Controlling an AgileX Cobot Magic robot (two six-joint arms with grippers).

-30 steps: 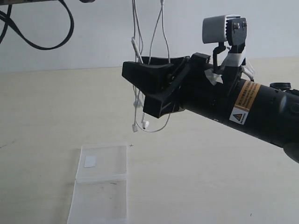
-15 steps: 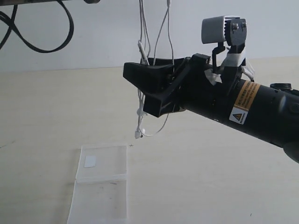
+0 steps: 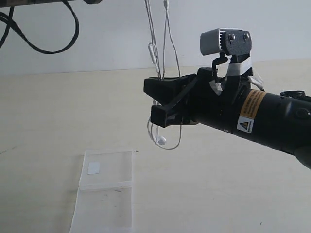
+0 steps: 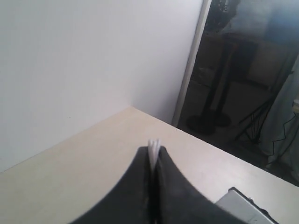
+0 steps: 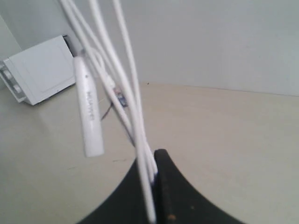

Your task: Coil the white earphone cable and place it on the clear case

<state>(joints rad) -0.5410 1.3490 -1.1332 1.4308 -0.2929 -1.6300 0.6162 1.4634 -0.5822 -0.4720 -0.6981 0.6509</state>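
The white earphone cable [image 3: 165, 43] hangs in several strands from above the exterior view down to my right gripper [image 3: 154, 99], which is shut on them. Its inline remote [image 3: 153, 53] dangles just above that gripper. Below the gripper a loop [image 3: 170, 143] and an earbud [image 3: 161, 140] hang free over the table. In the right wrist view the strands [image 5: 135, 116] run into the shut gripper [image 5: 154, 163], with the remote [image 5: 88, 112] beside them. My left gripper [image 4: 153, 151] is shut on white cable strands [image 4: 153, 143]; it is out of the exterior view. The clear case [image 3: 116, 170] lies open and flat, front left, with its sticker [image 3: 94, 168].
My right arm [image 3: 262, 116] reaches in from the right at mid height, wrist camera [image 3: 223, 41] on top. A black cord [image 3: 58, 41] loops at the upper left. A white box [image 5: 39, 70] stands by the wall. The table edge [image 4: 205, 140] drops to a dark floor.
My right gripper has shifted right and turned. The hanging strands have drawn together and moved right with it. The earbuds have swung to the right, under the gripper.
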